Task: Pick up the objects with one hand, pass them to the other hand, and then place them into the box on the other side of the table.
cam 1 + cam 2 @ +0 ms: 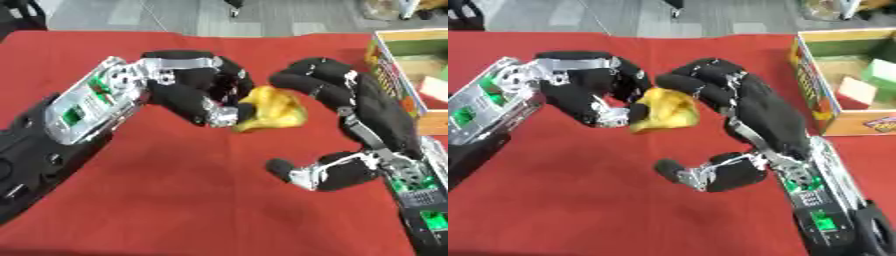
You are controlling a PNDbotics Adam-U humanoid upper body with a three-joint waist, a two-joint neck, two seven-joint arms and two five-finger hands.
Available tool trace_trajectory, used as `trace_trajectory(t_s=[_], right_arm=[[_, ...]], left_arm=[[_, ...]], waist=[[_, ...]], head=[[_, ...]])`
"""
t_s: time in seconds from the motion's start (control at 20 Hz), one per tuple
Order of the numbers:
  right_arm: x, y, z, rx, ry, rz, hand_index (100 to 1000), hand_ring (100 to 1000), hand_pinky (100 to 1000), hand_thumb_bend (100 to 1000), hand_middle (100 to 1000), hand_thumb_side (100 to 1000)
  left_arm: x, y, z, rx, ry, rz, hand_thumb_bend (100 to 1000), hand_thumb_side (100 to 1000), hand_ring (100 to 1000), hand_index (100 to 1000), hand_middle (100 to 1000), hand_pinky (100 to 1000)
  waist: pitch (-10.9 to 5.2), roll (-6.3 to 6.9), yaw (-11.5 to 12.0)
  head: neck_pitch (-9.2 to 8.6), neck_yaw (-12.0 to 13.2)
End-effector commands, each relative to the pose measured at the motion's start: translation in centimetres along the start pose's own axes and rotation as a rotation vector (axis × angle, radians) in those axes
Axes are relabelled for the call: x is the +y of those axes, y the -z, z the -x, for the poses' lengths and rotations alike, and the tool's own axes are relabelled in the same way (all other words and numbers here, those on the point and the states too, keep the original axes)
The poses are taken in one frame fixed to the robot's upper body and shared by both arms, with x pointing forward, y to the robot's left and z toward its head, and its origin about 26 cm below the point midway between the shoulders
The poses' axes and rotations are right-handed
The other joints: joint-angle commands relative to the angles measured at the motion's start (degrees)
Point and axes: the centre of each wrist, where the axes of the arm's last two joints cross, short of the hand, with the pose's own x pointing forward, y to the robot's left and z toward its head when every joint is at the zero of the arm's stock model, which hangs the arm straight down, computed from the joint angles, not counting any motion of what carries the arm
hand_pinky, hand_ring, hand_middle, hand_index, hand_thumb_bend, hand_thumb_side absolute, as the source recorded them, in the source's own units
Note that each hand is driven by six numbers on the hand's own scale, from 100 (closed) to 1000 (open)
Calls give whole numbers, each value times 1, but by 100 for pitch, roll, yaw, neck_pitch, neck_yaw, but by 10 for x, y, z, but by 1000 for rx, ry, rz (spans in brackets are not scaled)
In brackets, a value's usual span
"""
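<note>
Left hand (188, 92) is pinching yellow object (271, 110) above red surface (175, 200); right hand (367, 107), fingers spread, is waiting just beside obj's right; box (820, 100) lying further right.

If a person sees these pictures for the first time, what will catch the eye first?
First the yellow object at the centre, pinched by the curled fingers of the left hand above the red table. The right hand is open beside it, fingers arched over it. A box stands at the right edge.
</note>
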Motion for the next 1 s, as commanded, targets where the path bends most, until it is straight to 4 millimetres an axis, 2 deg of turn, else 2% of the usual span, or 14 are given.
trace_trajectory(t_s=[0.05, 0.3, 0.45, 1.0], right_arm=[[-9, 4, -2, -30, -5, 7, 901, 740, 780, 485, 749, 617], [-10, 4, -2, -35, 3, -5, 907, 743, 781, 488, 754, 604], [-12, 3, -1, -21, -17, -10, 896, 734, 776, 410, 741, 518], [-10, 3, -2, 20, -80, -3, 877, 711, 765, 331, 715, 400]], left_arm=[[11, -9, -5, 3, 24, -46, 162, 253, 508, 653, 494, 640], [12, -10, -5, -2, 24, -55, 160, 253, 507, 653, 494, 640], [11, -10, -6, -4, 23, -45, 159, 254, 508, 653, 494, 640], [-2, -2, -14, -2, 25, 70, 146, 260, 509, 659, 496, 641]], waist=[[-217, 37, -2], [-219, 41, -6], [-221, 45, -10], [-233, 54, -13]], head=[[-57, -9], [-52, -6], [-56, -12], [-54, -37]])
